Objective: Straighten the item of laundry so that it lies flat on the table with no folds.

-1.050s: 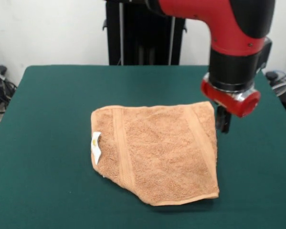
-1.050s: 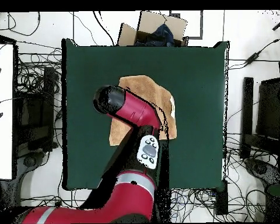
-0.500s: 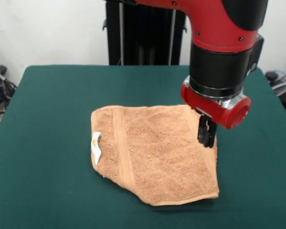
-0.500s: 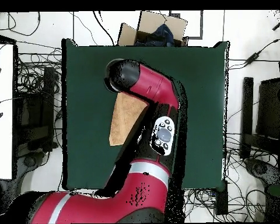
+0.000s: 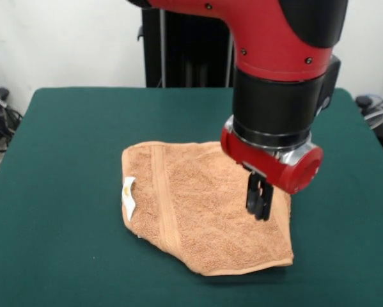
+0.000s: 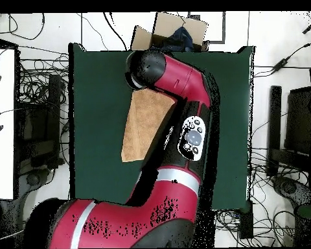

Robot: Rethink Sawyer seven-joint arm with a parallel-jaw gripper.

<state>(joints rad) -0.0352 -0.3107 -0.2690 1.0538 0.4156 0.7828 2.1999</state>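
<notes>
The item of laundry (image 5: pixel 197 204) is a tan-orange terry towel lying in the middle of the dark green table (image 5: pixel 63 160). Its outline is skewed, with the left edge doubled over and the white label (image 5: pixel 128 195) sticking out there. My gripper (image 5: pixel 259 203) hangs over the towel's right part, fingers close together and nothing between them. The tips do not touch the cloth. In the overhead view the arm covers the gripper and much of the towel (image 6: pixel 142 126); green table (image 6: pixel 93 97) shows around it.
An open cardboard box (image 6: pixel 174 32) sits just beyond one table edge. Cables litter the floor around the table (image 6: pixel 41 84). A white desk (image 6: pixel 1 123) stands to one side.
The arm has swung from beside the towel's back right corner to over its right half, nearer the front. The towel has kept its shape and place.
</notes>
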